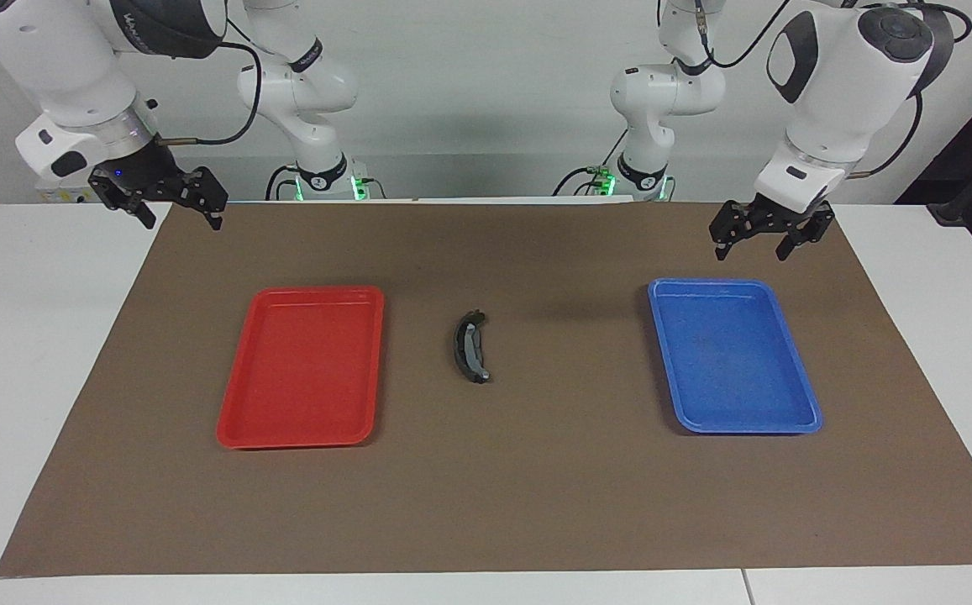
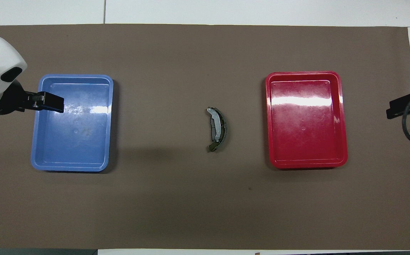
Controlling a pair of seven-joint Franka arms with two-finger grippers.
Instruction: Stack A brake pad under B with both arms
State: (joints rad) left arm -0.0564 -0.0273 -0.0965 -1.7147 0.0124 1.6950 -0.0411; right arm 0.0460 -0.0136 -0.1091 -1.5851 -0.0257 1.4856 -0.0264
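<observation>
Both black two-finger grippers are hanging spread and holding nothing: left gripper (image 1: 769, 231) over the mat's left-arm end, right gripper (image 1: 168, 198) over the right-arm corner. Curved black brake piece B (image 1: 470, 346) is lying mid-mat on the short grey pad (image 2: 217, 126) (stacked together).

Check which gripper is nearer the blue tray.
Left. The left gripper hangs over the blue tray's robot-side rim; the right gripper hangs past the red tray, at the mat's other end.
</observation>
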